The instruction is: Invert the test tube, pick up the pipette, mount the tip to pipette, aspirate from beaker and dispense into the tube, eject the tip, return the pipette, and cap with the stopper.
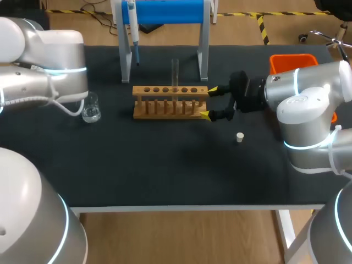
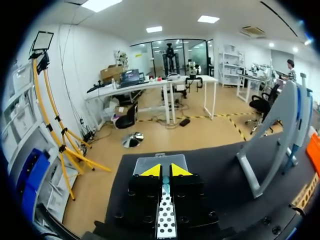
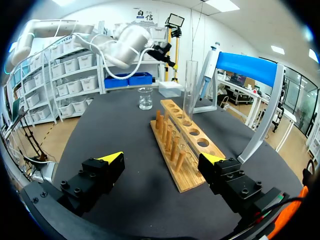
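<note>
Test tube (image 1: 175, 70): one, clear, standing upright in a hole near the middle of the single wooden rack (image 1: 170, 102) at the back of the bench (image 1: 165, 170). Its lower end is hidden in the rack. Five empty holes show beside it; the pegs along the rack's front rail are too crowded to count.

One pipette (image 1: 132, 30) hangs on the one blue-topped stand (image 1: 165, 12) behind the rack; its head and the top of the stand are cut off in the head view. One glass beaker (image 1: 91, 108) stands to the rack's left, partly behind the left arm (image 1: 44, 71); whether it holds liquid is hard to make out. One small white stopper (image 1: 240, 137) lies on the bench to the right and in front of the rack. One orange bin (image 1: 293, 61) is partly covered by the right arm (image 1: 308, 104).

Right end effector (image 1: 209, 103): fingers spread wide at the rack's right end, gripping nothing. Left end effector (image 2: 165, 172): hidden in the head view; its own wrist view shows the two yellow tips drawn together with something small and teal between them.
</note>
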